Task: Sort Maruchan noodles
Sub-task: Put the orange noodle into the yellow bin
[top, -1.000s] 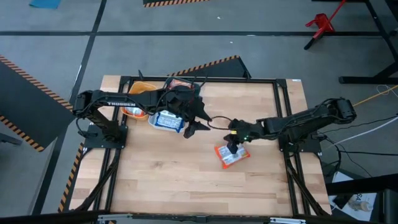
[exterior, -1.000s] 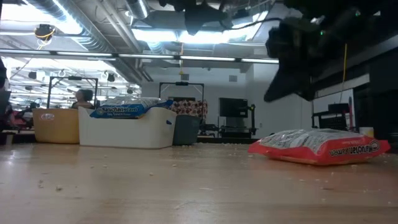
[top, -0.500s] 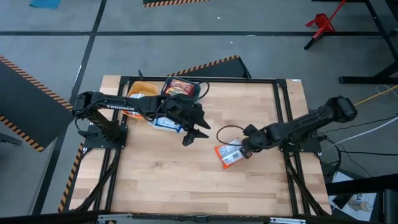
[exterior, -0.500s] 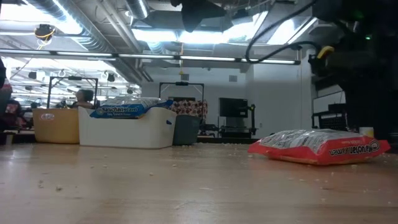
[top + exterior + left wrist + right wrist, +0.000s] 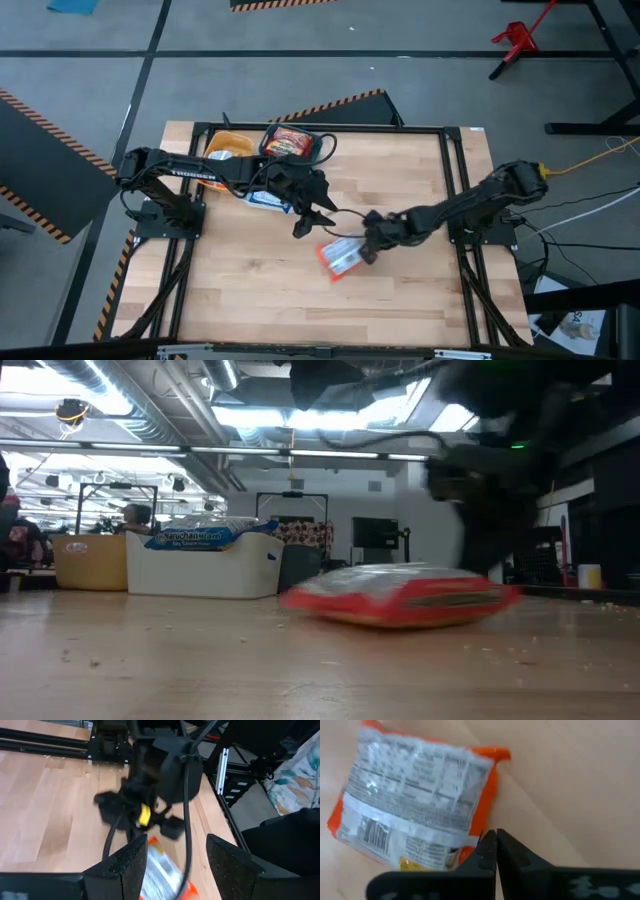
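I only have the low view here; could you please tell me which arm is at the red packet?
Observer: The right gripper is, at the red packet near mid-table.
Operator: Are its fingers open?
Observer: No. The right wrist view shows them shut, tips at the packet's orange edge. I cannot tell whether they pinch it.
Operator: And the other arm?
Observer: The left gripper hangs open and empty near the white bin.
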